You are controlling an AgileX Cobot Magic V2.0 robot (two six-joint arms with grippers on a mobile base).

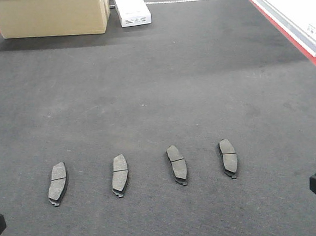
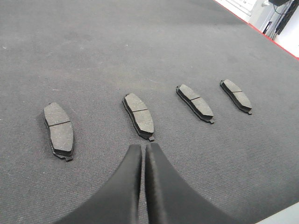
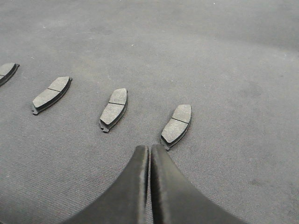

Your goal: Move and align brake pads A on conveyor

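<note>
While everything sits flat, here's the rundown, view by view:

Front view, surface: conveyor (image 1: pixel 155 85) is a dark grey felty belt with red strips along both edges, a few faint scuffs on it.
Front view, pads: four brake pads A on the near part of the belt in a rough row, well apart: first (image 1: pixel 57 183), second (image 1: pixel 119 175), third (image 1: pixel 177 164), fourth (image 1: pixel 228 157).
Front view, far end: cardboard box (image 1: pixel 51 14) and a white box (image 1: pixel 131 6) beside it.
Front view, hands: only dark slivers at the bottom corners, can't tell much there.
Left wrist view: left hand (image 2: pixel 143 151) has its fingers pressed together, holding nothing, tips well above the belt.
Right wrist view: right hand (image 3: pixel 149 151) also closed up and empty, tips well clear of the nearest pad.
</note>
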